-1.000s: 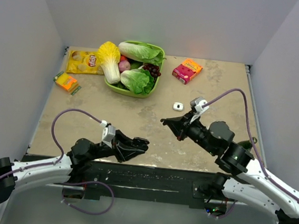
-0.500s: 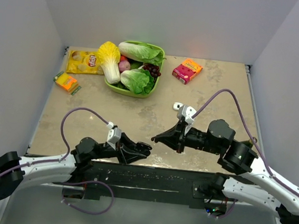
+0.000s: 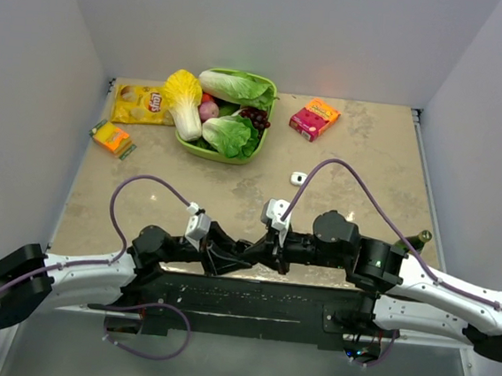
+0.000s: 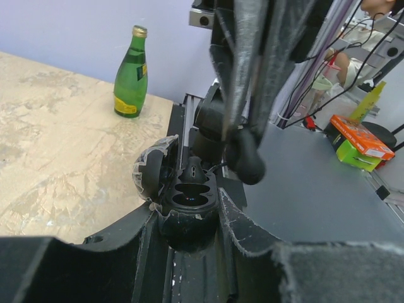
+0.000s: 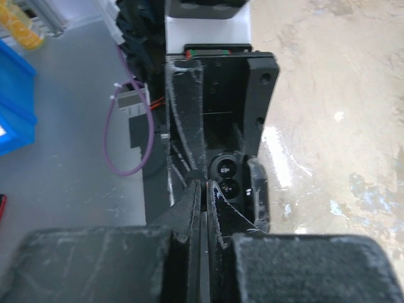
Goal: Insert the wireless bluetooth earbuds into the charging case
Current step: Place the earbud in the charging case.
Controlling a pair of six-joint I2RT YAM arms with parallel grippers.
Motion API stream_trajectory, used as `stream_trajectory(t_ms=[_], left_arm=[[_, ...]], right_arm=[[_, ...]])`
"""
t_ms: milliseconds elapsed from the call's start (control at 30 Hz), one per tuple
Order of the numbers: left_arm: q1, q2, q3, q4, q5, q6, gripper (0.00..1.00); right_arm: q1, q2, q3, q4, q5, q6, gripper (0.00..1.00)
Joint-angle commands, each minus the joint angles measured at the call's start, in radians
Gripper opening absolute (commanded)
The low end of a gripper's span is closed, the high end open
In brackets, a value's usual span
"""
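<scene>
black case open in left gripper, cabbages in green bowl

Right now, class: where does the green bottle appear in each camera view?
Top view: green bottle, low right, near the right edge of the table.
Left wrist: bottle upright, upper left.
Right wrist: not in it.
Shared landmark: the mottled tan table, in all three.
</scene>
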Motion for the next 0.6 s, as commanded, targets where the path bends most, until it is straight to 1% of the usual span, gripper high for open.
stream_trajectory(t_ms=[0, 167, 567], left_arm=[[-0.006, 0.009, 0.040, 0.118, 0.052, 0.018, 0.00], [-0.006, 0.013, 0.037, 0.132, 0.063, 0.010, 0.00], [-0.006, 0.018, 0.040, 0.138, 0.045, 0.007, 0.00]], right_arm=[[0.008, -0.022, 0.009, 0.041, 0.083, -0.025, 0.00], [0.010, -0.019, -0.006, 0.058, 0.121, -0.025, 0.00], [0.036, 0.015, -0.019, 0.075, 0.104, -0.010, 0.00]])
